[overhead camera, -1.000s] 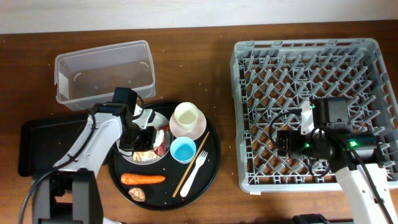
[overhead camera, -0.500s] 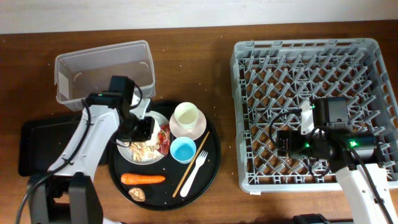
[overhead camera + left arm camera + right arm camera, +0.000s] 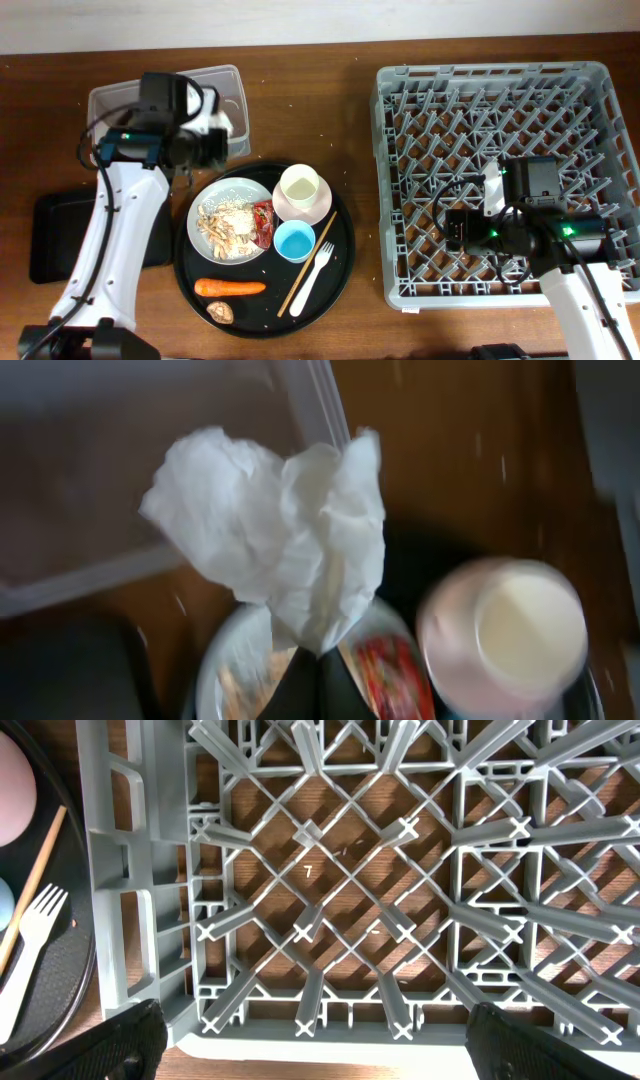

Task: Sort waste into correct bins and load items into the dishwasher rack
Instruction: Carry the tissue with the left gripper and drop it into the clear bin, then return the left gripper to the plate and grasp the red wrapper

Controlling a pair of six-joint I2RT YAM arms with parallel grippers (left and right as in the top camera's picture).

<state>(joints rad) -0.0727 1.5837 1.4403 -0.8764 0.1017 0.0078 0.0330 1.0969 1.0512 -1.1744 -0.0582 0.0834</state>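
My left gripper (image 3: pixel 320 678) is shut on the crumpled white tissue (image 3: pixel 280 535), held in the air beside the right end of the clear tub (image 3: pixel 165 105). In the overhead view the tissue (image 3: pixel 226 122) hangs by the tub's right wall. Beige food scraps (image 3: pixel 225 225) and a red wrapper (image 3: pixel 264 224) lie on the white plate (image 3: pixel 205 200). A cream cup (image 3: pixel 301 186) sits in the pink bowl (image 3: pixel 318 208). The blue cup (image 3: pixel 294 240), fork (image 3: pixel 315 270), chopstick (image 3: pixel 308 265), carrot (image 3: pixel 230 288) and brown lump (image 3: pixel 221 312) lie nearby. My right gripper (image 3: pixel 340 1050) stands open above the dishwasher rack (image 3: pixel 505 90).
All the dishes and scraps sit on a large round black tray (image 3: pixel 340 265). A shallow black rectangular tray (image 3: pixel 55 235) lies at the left, partly under my left arm. The rack's front left part (image 3: pixel 150 970) is below my right gripper.
My left gripper has lifted the tissue off the plate and carried it back toward the clear tub. The plate's scraps and wrapper now show. The right arm has not moved.
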